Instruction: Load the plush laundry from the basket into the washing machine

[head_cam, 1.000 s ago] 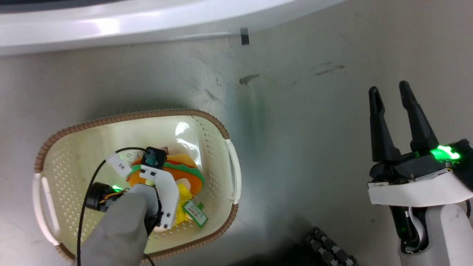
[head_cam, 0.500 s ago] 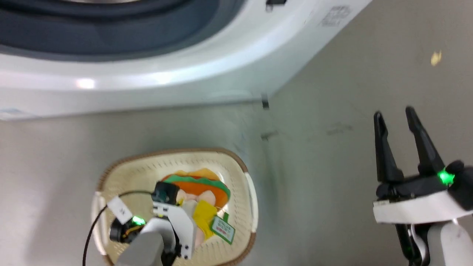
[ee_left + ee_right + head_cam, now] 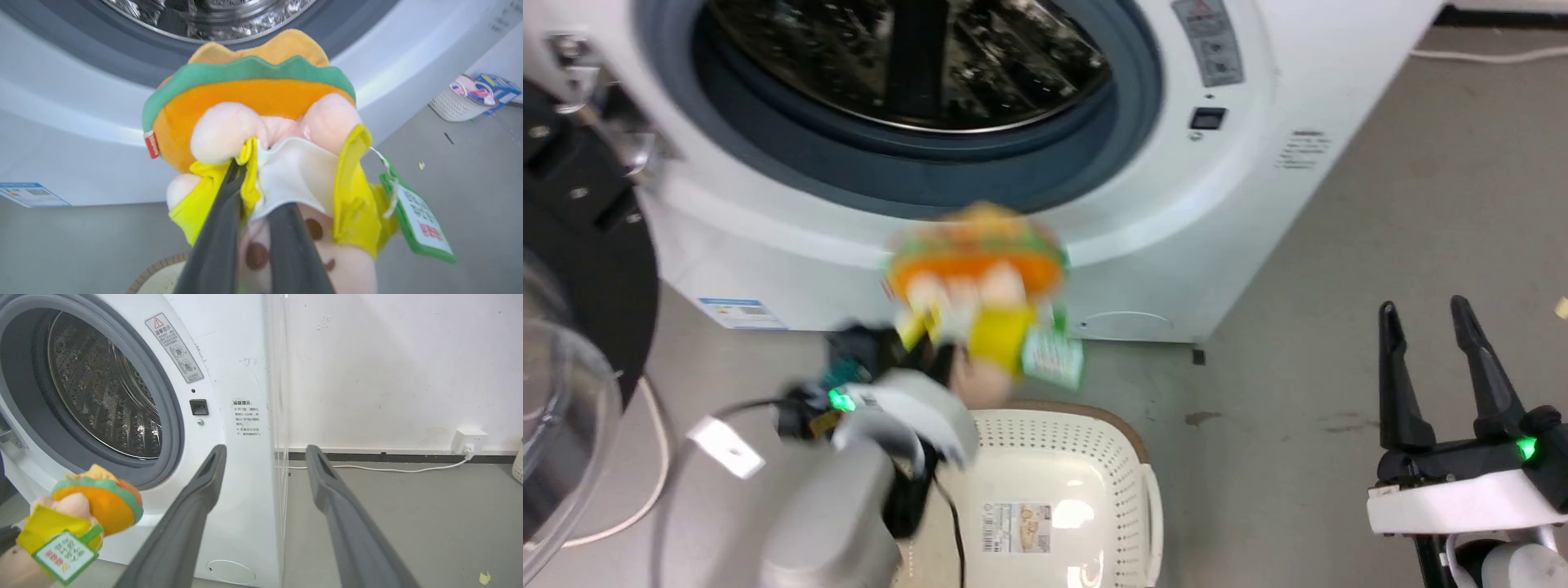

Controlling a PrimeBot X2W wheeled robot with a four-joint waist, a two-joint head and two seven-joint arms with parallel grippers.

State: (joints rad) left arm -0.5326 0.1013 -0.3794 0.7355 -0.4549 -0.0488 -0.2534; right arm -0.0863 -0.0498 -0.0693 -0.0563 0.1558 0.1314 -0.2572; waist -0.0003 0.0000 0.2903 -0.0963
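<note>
Carrying: the left gripper (image 3: 259, 183) has its two dark fingers closed on the yellow cloth and white patch of the plush laundry (image 3: 976, 286), so the toy rides ahead of the fingertips with its orange, green-edged part leading
Where the toy is: in the air, out of the basket (image 3: 1131, 433), above the basket's far rim and level with the washing machine (image 3: 1258, 188) front panel, just below the opening; it is blurred in the head view
Why this hold: a pinch on loose cloth lets the soft body hang free, which suits a drop into the drum (image 3: 907, 57) but is probably not a firm grip
Green tag (image 3: 421, 216): dangles on a string at the toy's side; it may brush the door seal (image 3: 915, 171) on the way in
Right gripper (image 3: 1421, 305): fingers apart, holding nothing, well off to the right over bare floor
Glass door (image 3: 596, 245): swung out to the left, leaving the mouth unblocked
Edge to clear: the seal's lower lip, which lies above the toy now
Open room: the ring looks far wider than the toy, with slack on both sides
Next move, as judged: raise, reach past the seal, then release
</note>
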